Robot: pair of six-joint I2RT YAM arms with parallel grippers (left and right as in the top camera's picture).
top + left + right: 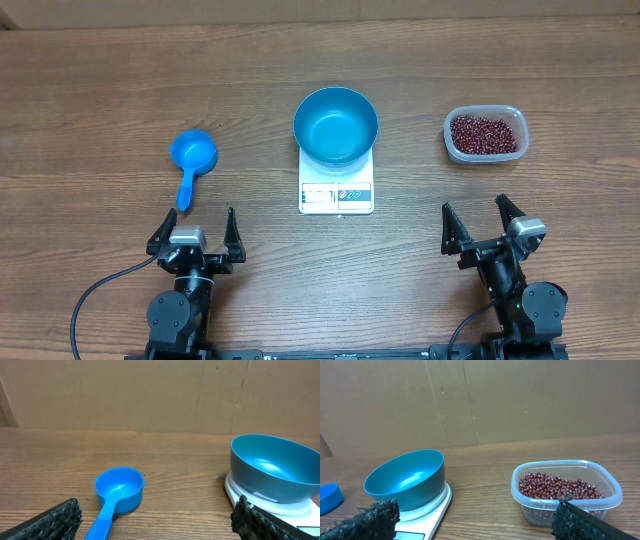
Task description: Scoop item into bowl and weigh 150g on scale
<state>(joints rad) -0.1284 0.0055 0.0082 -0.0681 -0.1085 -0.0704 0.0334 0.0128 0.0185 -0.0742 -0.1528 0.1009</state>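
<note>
We find the bowl (335, 125) empty on the scale (336, 192), ready for weighing. The beans (485, 133) sit in a tub (450, 140) right of the scale, and the scoop (192, 160) lies left of it. The left gripper (197, 228) and right gripper (476, 212) gape wide, holding nothing.

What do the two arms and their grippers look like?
Both are black, with round joint housings and a silver-grey wrist block. The left gripper and right gripper each carry two tapered black fingers with rough pads. A black cable trails from each base.
</note>
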